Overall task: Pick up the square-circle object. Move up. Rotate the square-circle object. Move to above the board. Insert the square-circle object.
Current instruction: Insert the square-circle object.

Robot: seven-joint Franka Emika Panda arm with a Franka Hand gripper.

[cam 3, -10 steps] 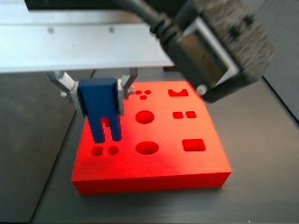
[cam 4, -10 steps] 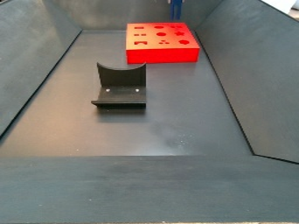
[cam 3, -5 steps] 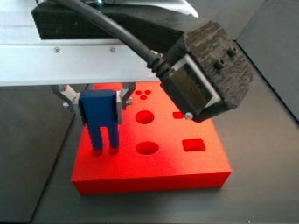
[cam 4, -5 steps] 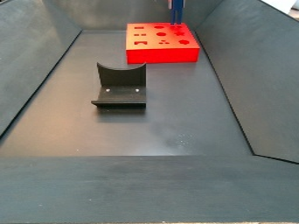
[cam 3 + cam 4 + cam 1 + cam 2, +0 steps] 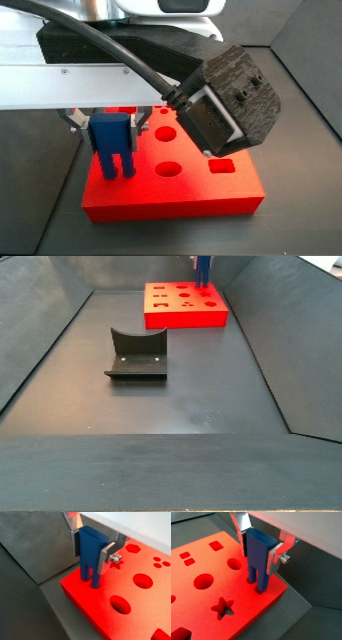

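The gripper (image 5: 93, 546) stands over a corner of the board (image 5: 137, 594), its two flat silver fingers (image 5: 109, 552) clamped on the upper part of the square-circle object (image 5: 89, 547), one plate on each narrow side. The blue peg block hangs upright with its two short prongs pointing down. In both wrist views the prong tips reach the red face near the board's corner and seem to sit in the small cut-outs there, though how deep they have gone cannot be told. A screw head shows on the outer side of one finger (image 5: 276, 554).

In a side view the square-circle object (image 5: 111, 135) stands on the near-left part of the board (image 5: 201, 195), with a round hole and a square hole beside it in the red face. Above it the arm's white body and a thick black cable cross the picture, and a dark rough-surfaced box hangs in front of the board's right half.

In a side view from far off the board (image 5: 185, 306) lies at the back of the dark grey bin floor (image 5: 187, 396), and only a thin blue sliver of the square-circle object (image 5: 205, 268) shows above its far right edge. The fixture (image 5: 135, 354) stands on the floor well apart from the board, nearer the camera
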